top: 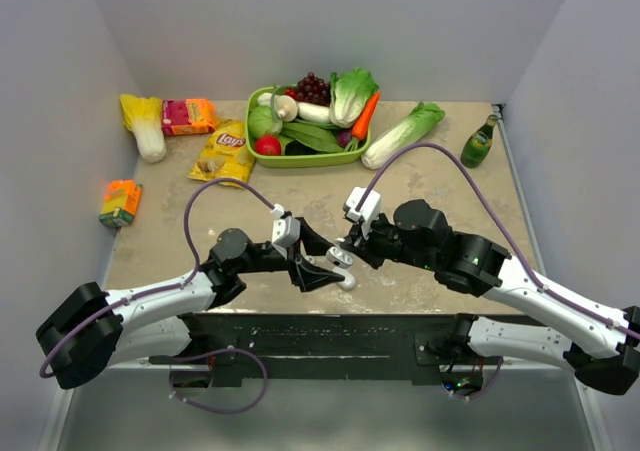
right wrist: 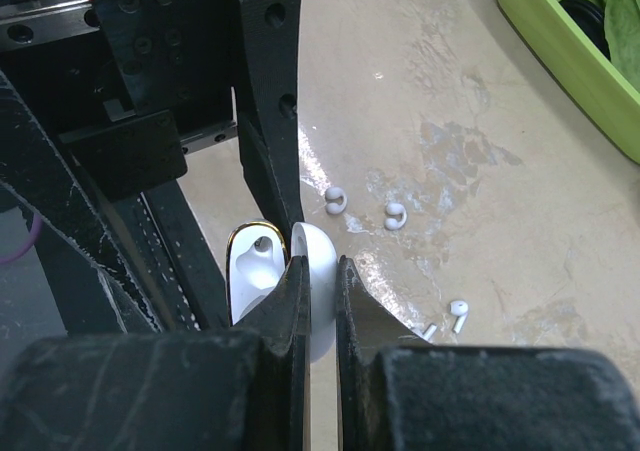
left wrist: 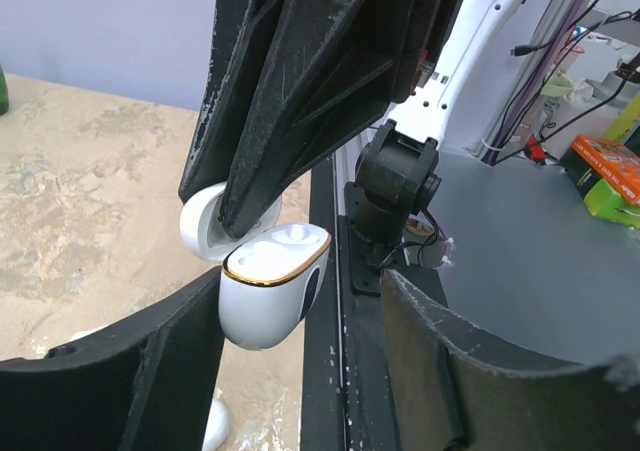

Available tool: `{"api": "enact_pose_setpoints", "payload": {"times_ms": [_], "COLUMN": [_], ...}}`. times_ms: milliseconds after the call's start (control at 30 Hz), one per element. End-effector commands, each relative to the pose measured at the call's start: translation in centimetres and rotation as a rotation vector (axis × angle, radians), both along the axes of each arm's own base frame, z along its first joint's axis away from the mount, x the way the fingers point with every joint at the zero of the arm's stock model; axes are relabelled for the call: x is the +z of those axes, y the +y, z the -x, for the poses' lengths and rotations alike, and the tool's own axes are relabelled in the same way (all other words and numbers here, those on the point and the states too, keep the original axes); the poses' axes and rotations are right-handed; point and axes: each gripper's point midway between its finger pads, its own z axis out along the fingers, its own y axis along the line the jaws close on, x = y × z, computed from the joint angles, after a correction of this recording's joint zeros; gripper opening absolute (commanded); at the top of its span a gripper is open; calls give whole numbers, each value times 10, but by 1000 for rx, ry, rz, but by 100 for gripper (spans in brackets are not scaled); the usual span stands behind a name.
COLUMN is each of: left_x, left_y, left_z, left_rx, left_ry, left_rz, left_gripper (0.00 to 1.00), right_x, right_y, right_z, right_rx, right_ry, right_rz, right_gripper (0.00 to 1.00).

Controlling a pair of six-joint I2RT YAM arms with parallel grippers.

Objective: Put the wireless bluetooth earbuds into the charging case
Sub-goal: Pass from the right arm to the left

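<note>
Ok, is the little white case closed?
No, the charging case is open, with its lid flipped up and pinched in the right gripper.

Cannot see most of the lid (right wrist: pixel 318 243) between the right tool's (right wrist: pixel 320 271) fingers. The case (left wrist: pixel 268 291) is empty. Cannot see the basket (right wrist: pixel 575 71) whole past the edge.

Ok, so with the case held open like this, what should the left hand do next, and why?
Probably close the left hand, open around the case, to grip the case. The right hand pinches the lid, so the case stands open and ready.
</note>
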Motion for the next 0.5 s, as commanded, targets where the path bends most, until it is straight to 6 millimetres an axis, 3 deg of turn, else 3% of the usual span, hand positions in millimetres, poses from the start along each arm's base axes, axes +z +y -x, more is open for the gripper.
{"api": "enact_pose_setpoints", "payload": {"times_ms": [0,300,467], "left_x": [23,22,24], "left_y": [-2,-3,-2], "left_z": [-6,-9,-9], "left_rx": [14,17,21], "left_ry": [-42,-42,-39], "left_rz": [67,71,80], "left_gripper": [61,48,57], "right_x": [12,9,9], "right_y": [6,7,7], "right_z": [0,-1,-1], "right_rx": [7,9,8], "right_ry": [-25,-22,-21], "right_rz": [-55,-48,-50], "right_gripper": [0,0,0]}}
